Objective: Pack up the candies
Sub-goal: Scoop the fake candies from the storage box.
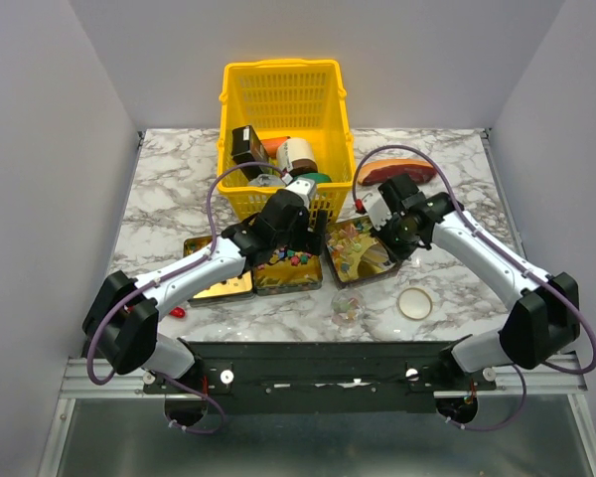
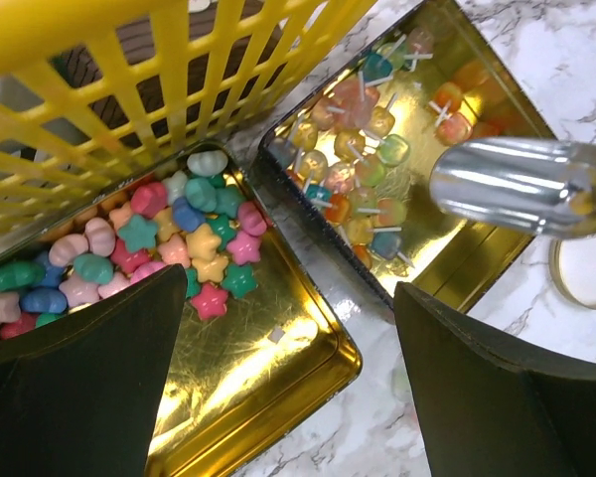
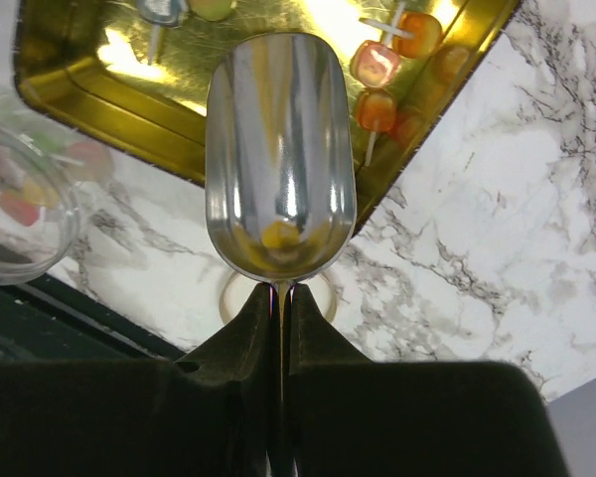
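Scoop (image 3: 281, 149), clenched in right claw (image 3: 281, 316), overhangs rim of lollipop tin (image 3: 109, 109); left claw (image 2: 288, 373) hangs released by candies (image 2: 179, 237).

Bright, even overhead light fills your top view; the marble surface (image 1: 179, 189) shows only soft shadows beneath the arms (image 1: 199, 268). In your wrist views the gold tin (image 2: 268, 368) throws hard glare and the steel scoop (image 3: 278, 149) mirrors its surroundings. The yellow basket (image 2: 79, 25) and the dark fingers (image 2: 79, 388) of the left tool (image 2: 290, 283) sit close and look blurred.
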`<control>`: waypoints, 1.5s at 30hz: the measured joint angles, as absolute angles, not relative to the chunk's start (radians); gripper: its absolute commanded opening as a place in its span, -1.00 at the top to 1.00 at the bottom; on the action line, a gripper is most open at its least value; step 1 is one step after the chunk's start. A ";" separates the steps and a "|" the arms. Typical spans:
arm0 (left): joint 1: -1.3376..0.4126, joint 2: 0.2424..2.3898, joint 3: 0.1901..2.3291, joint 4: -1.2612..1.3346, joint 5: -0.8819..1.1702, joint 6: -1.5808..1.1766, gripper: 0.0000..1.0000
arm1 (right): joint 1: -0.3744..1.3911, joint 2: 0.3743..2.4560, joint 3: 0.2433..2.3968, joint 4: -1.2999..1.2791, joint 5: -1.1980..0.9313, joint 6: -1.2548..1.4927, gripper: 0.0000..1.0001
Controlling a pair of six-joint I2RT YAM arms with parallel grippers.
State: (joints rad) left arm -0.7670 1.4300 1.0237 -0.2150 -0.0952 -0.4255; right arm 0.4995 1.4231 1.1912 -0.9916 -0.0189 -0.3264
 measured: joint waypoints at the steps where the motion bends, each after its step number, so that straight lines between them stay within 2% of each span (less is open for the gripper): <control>1: -0.766 1.430 1.023 -0.221 -0.097 -0.428 -0.97 | 0.493 1.431 1.191 -0.982 -0.011 -0.329 0.99; 35: -0.692 1.416 1.005 -0.258 -0.121 -0.479 -0.97 | 0.475 1.558 1.067 -0.657 0.018 -0.424 0.99; 45: -0.688 1.420 1.005 -0.281 -0.121 -0.490 -0.97 | 0.513 1.542 0.976 -0.520 0.123 -0.530 0.99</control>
